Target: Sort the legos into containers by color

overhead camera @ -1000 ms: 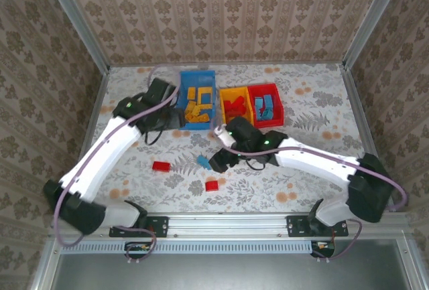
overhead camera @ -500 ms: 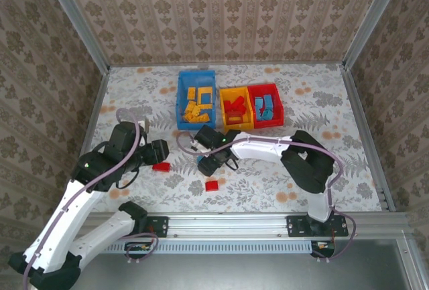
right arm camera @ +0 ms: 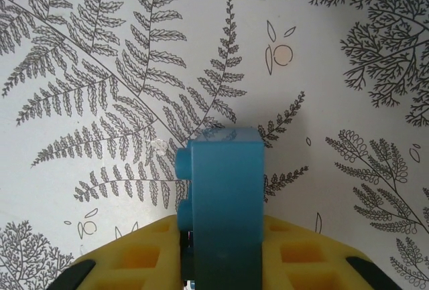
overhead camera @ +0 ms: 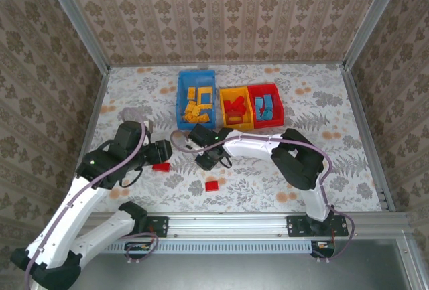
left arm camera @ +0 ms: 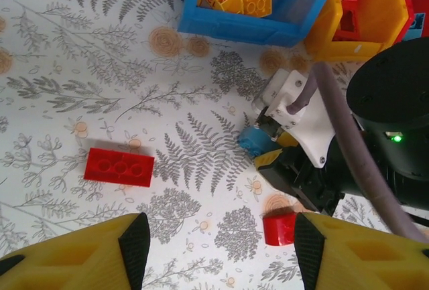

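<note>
Right gripper (right arm camera: 221,258) pinches blue brick (right arm camera: 224,189) (overhead, arm (overhead camera: 258,146) hides it)

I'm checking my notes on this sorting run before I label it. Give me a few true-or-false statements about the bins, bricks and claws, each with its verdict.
1. The blue bin holds yellow bricks. True.
2. The right claw is shut on a red brick. False: it grips a blue brick.
3. The left claw is open with nothing between its fingers. True.
4. The flat red brick lies inside the red bin. False: it lies on the table, close to the left claw.
</note>
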`<state>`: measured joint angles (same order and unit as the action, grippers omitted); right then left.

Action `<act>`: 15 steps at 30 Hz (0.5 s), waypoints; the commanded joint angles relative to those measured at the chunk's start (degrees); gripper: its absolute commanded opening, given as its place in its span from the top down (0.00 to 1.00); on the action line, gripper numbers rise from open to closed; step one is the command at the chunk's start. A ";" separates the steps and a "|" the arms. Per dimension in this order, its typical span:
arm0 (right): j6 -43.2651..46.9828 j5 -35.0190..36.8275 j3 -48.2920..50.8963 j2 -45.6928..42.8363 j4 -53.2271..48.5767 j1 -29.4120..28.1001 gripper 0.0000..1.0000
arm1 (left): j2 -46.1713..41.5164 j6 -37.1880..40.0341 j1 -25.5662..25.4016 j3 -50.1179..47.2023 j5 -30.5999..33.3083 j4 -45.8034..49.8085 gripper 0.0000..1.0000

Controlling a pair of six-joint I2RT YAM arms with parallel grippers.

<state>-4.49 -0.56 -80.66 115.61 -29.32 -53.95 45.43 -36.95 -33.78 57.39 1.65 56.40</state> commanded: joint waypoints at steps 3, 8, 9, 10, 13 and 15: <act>-2.71 1.77 1.99 -9.69 -3.29 2.48 0.80 | 4.20 0.24 -0.50 1.02 -5.47 -8.06 0.38; -7.52 1.43 10.48 -24.19 -3.46 14.02 0.79 | 13.04 0.93 -1.46 5.85 -11.42 -17.54 0.38; -8.01 1.33 11.60 -26.09 -3.59 16.82 0.79 | 15.14 1.48 -1.99 7.19 -11.82 -18.68 0.38; -8.23 1.50 12.38 -27.86 -3.80 19.76 0.79 | 17.59 2.18 -2.75 8.96 -12.09 -19.86 0.38; -8.03 3.19 10.98 -28.03 -5.45 26.90 0.78 | 24.84 4.37 -5.14 14.00 -12.69 -22.27 0.38; -8.57 5.19 7.33 -24.74 -7.66 30.25 0.77 | 29.12 5.29 -6.27 17.21 -13.44 -23.43 0.38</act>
<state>-11.16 1.96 -71.35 86.91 -32.47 -25.63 71.16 -34.68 -38.79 70.74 -9.15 37.82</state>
